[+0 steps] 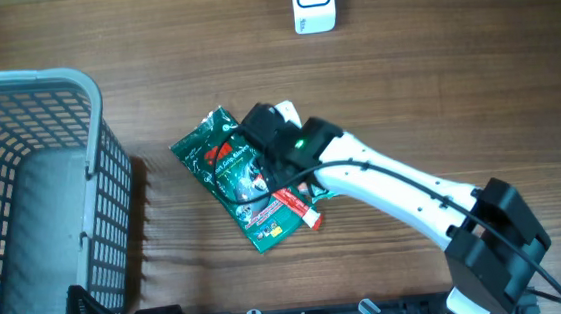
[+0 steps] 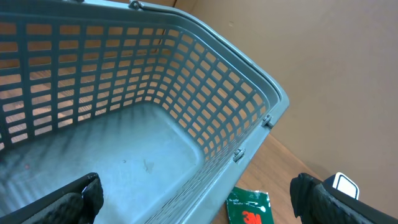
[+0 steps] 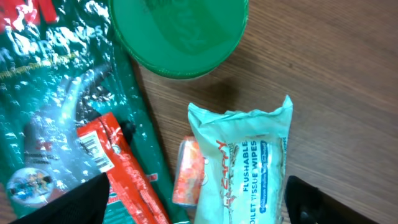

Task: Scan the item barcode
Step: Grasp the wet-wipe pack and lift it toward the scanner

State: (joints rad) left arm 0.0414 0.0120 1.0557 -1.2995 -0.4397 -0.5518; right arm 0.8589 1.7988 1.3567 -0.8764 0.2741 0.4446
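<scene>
Right tool [image 3: 198, 208] spread wide, holding nothing, hanging over the wipes pack [image 3: 239, 162]: pale mint wrap, crimped top, red and blue lettering, mid-tabletop toward the near edge. Left tool [image 2: 196, 200] gapes empty over the basket [image 2: 205, 93].

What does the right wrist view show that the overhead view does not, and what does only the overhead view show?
Only the right wrist view shows a round green plastic lid or tub, a pale green soft pack of flushable wipes, a small orange packet, and the barcode on a slim red tube. Only the overhead view shows a grey plastic mesh basket, a white boxy device with blue trim, probably the scanner, and the right arm covering part of the items. Both show the dark green foil packet, the red tube and the brown wooden table.
</scene>
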